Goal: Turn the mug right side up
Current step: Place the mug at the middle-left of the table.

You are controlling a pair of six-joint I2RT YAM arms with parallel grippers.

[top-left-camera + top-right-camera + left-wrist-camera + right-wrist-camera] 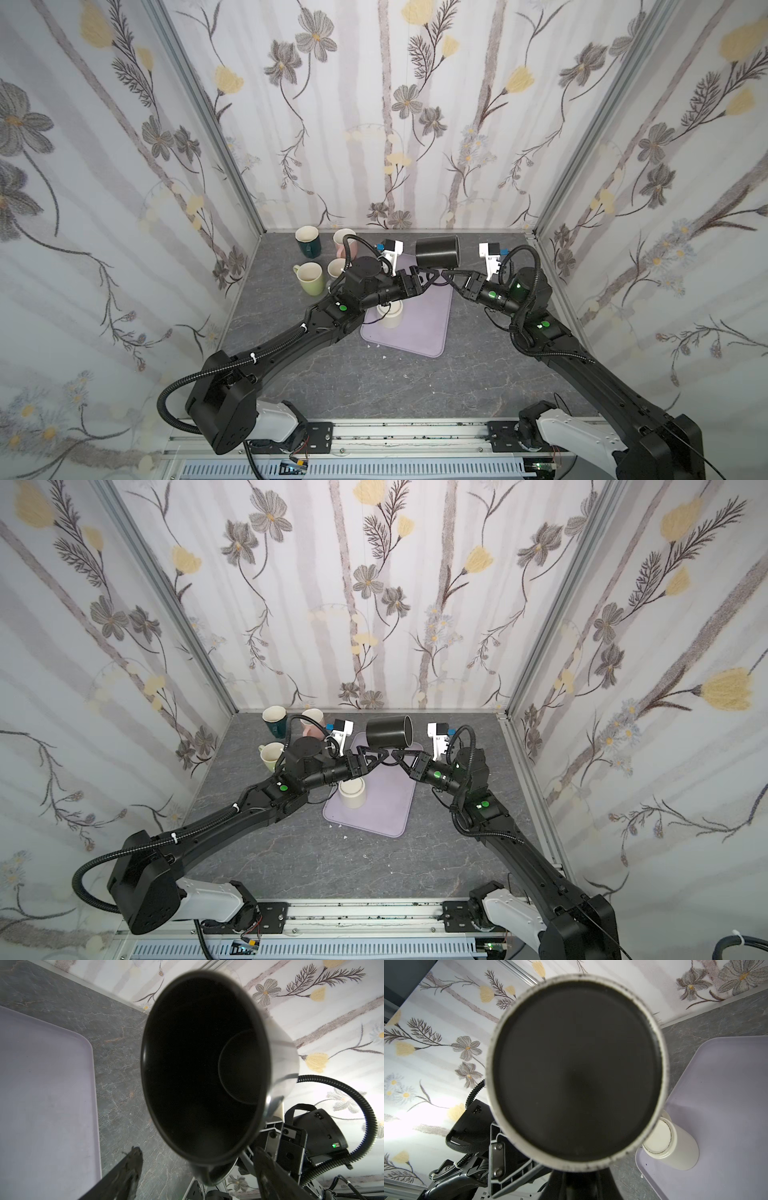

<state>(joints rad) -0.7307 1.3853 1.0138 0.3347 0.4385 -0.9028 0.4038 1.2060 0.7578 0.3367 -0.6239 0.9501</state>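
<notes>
A black mug [437,251] [388,731] hangs on its side above the far end of the lavender tray [428,328], handle downward. Its mouth [197,1064] faces the left wrist camera and its base [577,1068] faces the right wrist camera. My right gripper [451,275] [397,755] [571,1182] is shut on the mug's handle from below. My left gripper [430,276] [378,756] [197,1153] is open. Its fingers [133,1161] stand on either side of the handle without touching it.
A white mug [390,318] [670,1147] stands upside down on the tray under my left arm. Several upright mugs sit at the back left: dark green [308,241], pink [345,243], light green [311,278]. Patterned walls close in three sides.
</notes>
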